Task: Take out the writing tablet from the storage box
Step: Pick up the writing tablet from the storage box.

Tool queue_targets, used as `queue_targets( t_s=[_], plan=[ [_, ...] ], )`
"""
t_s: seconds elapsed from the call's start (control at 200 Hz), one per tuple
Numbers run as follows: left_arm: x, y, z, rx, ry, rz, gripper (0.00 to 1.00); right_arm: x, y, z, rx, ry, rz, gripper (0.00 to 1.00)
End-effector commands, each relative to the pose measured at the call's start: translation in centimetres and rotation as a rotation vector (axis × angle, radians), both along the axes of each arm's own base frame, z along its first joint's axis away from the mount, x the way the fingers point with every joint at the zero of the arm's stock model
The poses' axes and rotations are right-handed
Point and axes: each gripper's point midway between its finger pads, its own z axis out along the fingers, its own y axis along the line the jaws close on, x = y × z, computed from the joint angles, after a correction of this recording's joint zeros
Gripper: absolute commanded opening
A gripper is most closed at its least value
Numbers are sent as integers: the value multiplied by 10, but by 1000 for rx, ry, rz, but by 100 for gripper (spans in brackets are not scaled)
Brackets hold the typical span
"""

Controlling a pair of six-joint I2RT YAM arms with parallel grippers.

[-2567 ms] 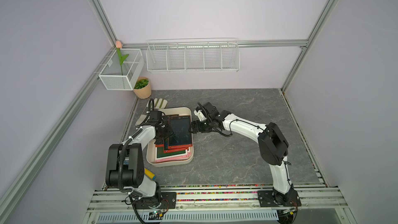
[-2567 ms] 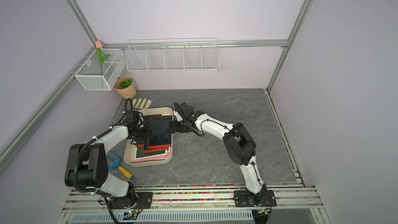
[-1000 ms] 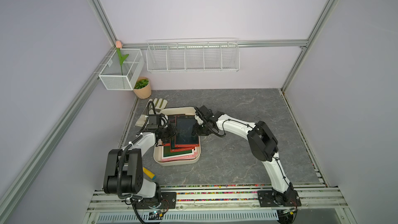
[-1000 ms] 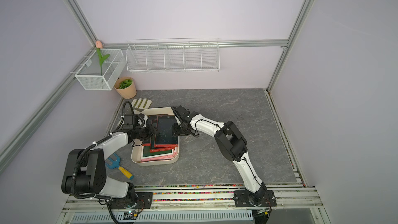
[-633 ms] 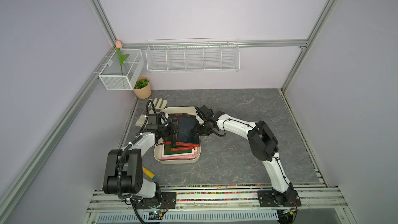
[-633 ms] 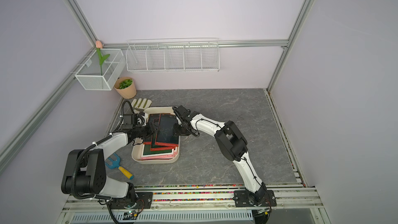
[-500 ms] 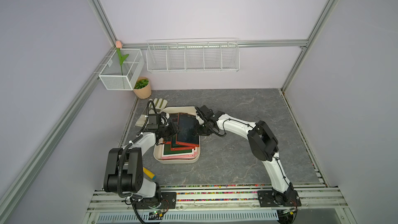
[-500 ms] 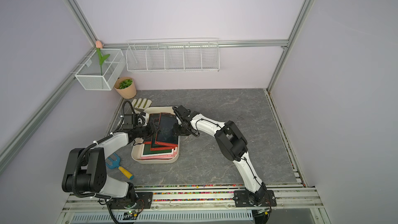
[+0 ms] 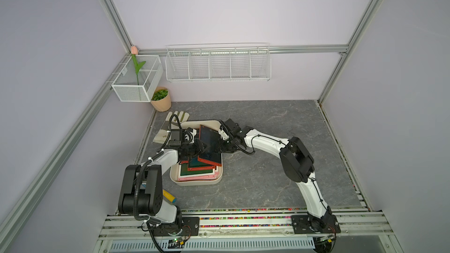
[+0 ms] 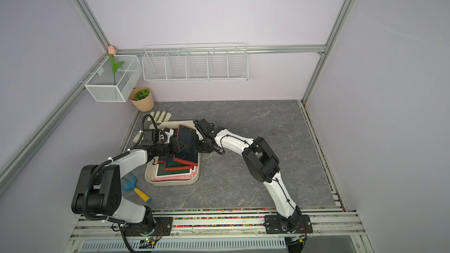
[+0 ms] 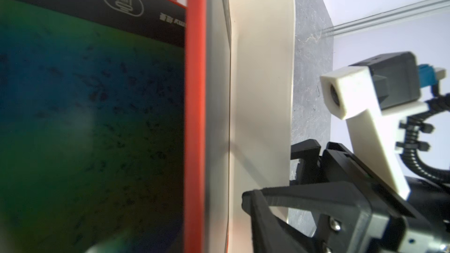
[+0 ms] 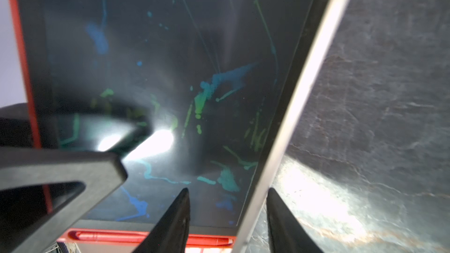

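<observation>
**Left-handed lift under way:** A red-framed writing tablet [image 9: 209, 138] is being held tilted above the storage box [image 9: 194, 183]. It is being kept clear of the stack of other tablets [image 9: 194, 171] inside, but is not yet being carried past the cream rim.

The box's cream rim is being steadied by the right hand [image 12: 227, 205], whose two fingertips are being shown astride that rim in the right wrist view. The tablet's left long edge is being taken up by the left hand [image 10: 182, 148]. One of its fingers [image 12: 73, 166] is being laid over the scribbled screen, and the jaws are being drawn in from the wider spread of a second ago. Whether they are already pressing on the frame cannot be told.

A few seconds back the tablet was being kept low over the stack; now it appears to be raised higher. The box is also being found slightly nearer the right arm's side of the grey surface [image 9: 267, 122]. A grip by the left hand alone is therefore judged to be forming, with the removal itself still being awaited.

The tablet's long axis is being kept running from the back wall toward the robot's bases, roughly in line with the box. The screen is being turned upward and toward the left arm, the right edge appearing the higher.
</observation>
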Motion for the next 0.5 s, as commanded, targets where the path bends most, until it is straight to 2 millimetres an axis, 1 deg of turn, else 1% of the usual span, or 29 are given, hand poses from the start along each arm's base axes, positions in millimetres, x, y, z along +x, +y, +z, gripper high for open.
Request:
queue_targets(
  t_s=[0.0,0.17,0.235,0.29,0.495],
  plan=[
    [-8,0,-3,35,44,-1,22,0,29,27,142,-23,41,52],
    [-8,8,1,90,52,23,14,6,17,35,131,-45,28,55],
    [-7,9,4,91,44,25,5,7,14,38,127,-49,29,56],
    [-7,9,7,92,40,25,0,7,12,38,124,-49,28,57],
    [-6,9,15,94,29,18,0,7,4,43,123,-60,33,59]
  ],
)
